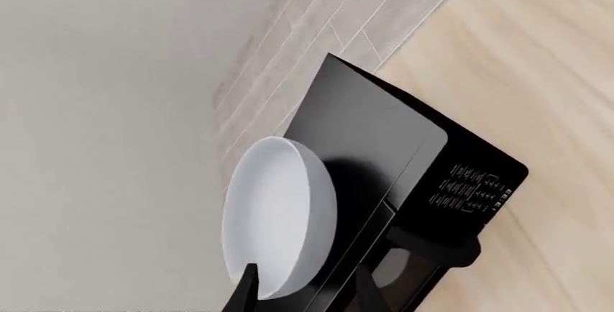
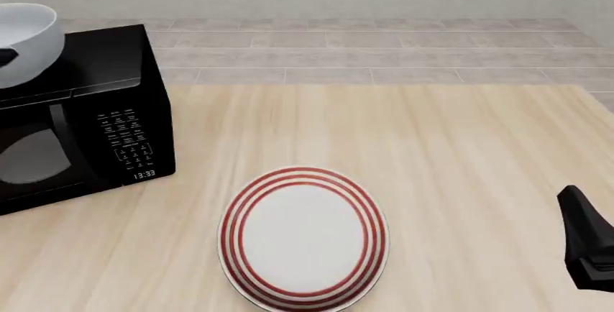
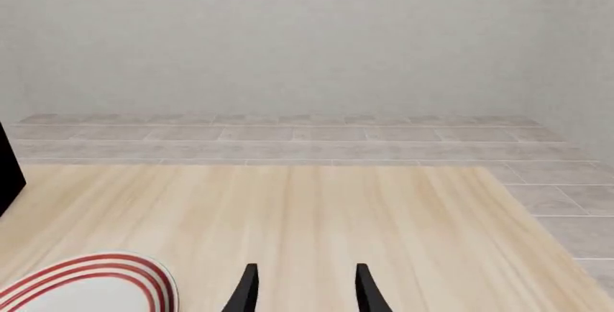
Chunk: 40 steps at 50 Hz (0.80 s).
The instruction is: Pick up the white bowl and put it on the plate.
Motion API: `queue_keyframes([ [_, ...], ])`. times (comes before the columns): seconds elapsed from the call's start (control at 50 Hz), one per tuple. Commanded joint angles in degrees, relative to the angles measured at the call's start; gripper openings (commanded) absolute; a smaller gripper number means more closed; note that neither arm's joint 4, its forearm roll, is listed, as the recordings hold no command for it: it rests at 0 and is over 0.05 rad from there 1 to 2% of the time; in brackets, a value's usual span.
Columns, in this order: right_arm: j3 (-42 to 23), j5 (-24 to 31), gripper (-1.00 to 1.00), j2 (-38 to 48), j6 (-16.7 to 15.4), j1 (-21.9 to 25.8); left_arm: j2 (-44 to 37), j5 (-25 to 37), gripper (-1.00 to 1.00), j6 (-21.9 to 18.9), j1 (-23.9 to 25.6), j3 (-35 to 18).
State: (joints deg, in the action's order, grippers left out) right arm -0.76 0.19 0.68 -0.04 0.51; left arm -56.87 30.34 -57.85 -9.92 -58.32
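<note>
The white bowl (image 2: pixel 25 39) rests on top of the black microwave at the far left. In the left wrist view the bowl (image 1: pixel 278 218) sits between my left gripper's (image 1: pixel 307 296) dark fingertips, which are open around its rim. Only a dark tip of that gripper (image 2: pixel 6 57) shows in the front view. The plate (image 2: pixel 303 236), white with red rings, lies flat on the wooden table at front centre, and its edge shows in the right wrist view (image 3: pixel 86 287). My right gripper (image 3: pixel 305 294) is open and empty, low at the right (image 2: pixel 585 249), well apart from the plate.
A black microwave (image 2: pixel 86 118) with a keypad stands at the table's left, its door shut. The light wooden table (image 2: pixel 461 161) ends at a tiled floor strip (image 2: pixel 384 53) and a pale wall behind.
</note>
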Motion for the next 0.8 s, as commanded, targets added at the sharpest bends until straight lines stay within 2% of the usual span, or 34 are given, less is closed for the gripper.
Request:
queue_keyframes([
  [0.02, 0.00, 0.00, 1.00, 0.00, -0.02, 0.01, -1.47, -1.18, 1.00, 0.48, -0.35, 0.91],
  [0.62, 0.00, 0.00, 1.00, -0.01, 0.01, -0.01, -6.78, -4.83, 1.00, 0.77, -3.95, 0.25],
  [0.8, 0.00, 0.00, 1.00, 0.01, 0.00, -0.01, -7.86, -6.88, 1.00, 0.74, -4.52, 1.88],
])
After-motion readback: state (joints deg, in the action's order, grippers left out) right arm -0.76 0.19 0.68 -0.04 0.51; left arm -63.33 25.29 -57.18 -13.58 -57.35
